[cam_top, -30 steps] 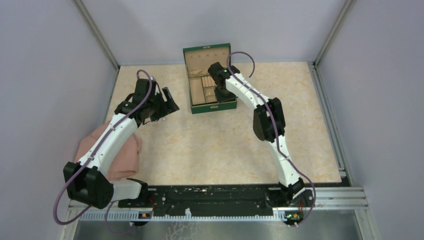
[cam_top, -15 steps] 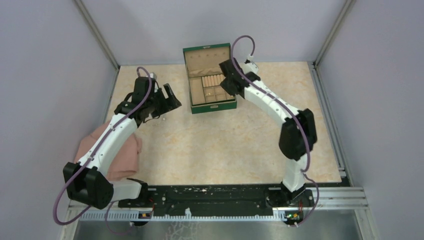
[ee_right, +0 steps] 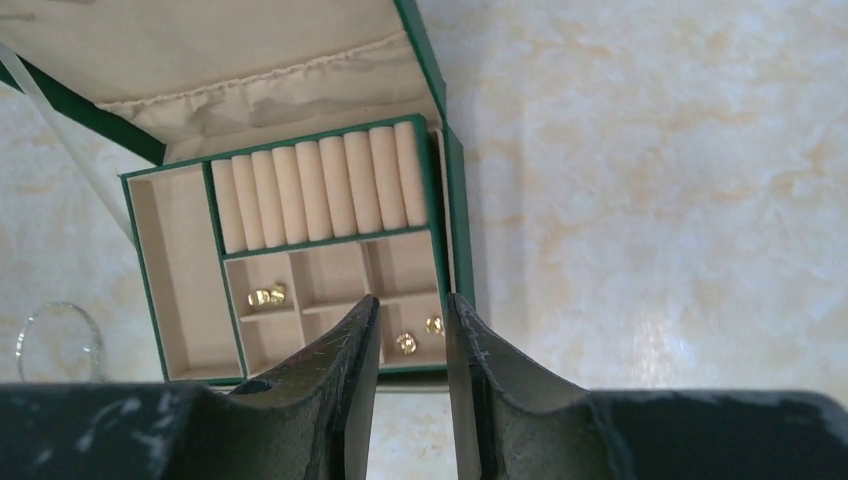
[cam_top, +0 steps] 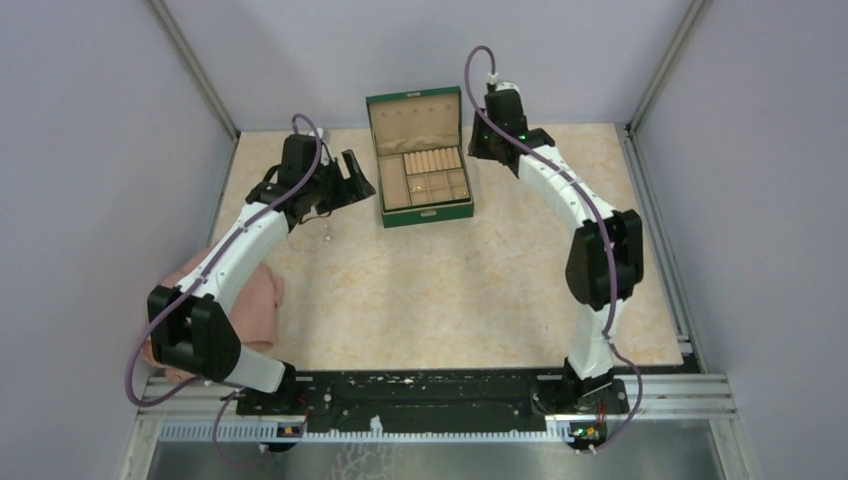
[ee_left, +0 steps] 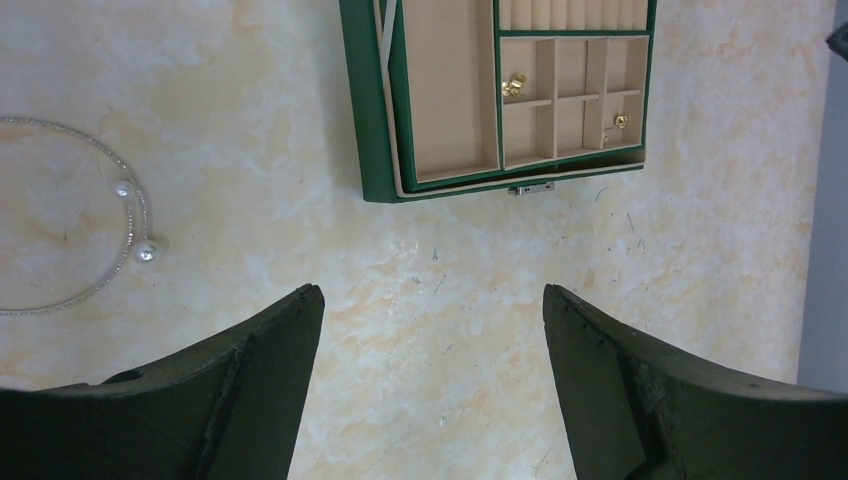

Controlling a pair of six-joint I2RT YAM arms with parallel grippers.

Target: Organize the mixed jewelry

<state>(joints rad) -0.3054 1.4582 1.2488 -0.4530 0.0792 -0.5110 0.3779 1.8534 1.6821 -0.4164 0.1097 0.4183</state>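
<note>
Gold bits (ee_right: 266, 296) sit in the green box's (ee_right: 447, 230) small compartments; thin silvery bangle (ee_left: 130, 215) w/ two pearls lies on table (ee_left: 450, 260) left of it. Left tool (ee_left: 432, 300) wide apart, empty; right tool (ee_right: 412, 300) over box, barely apart, holding nothing

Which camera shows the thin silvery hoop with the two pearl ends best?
The left wrist view: the hoop lies large and sharp on the table, both pearls clear, its left part cropped. The right wrist view shows only a faint loop at lower left; the top view, a tiny pale speck.
</note>
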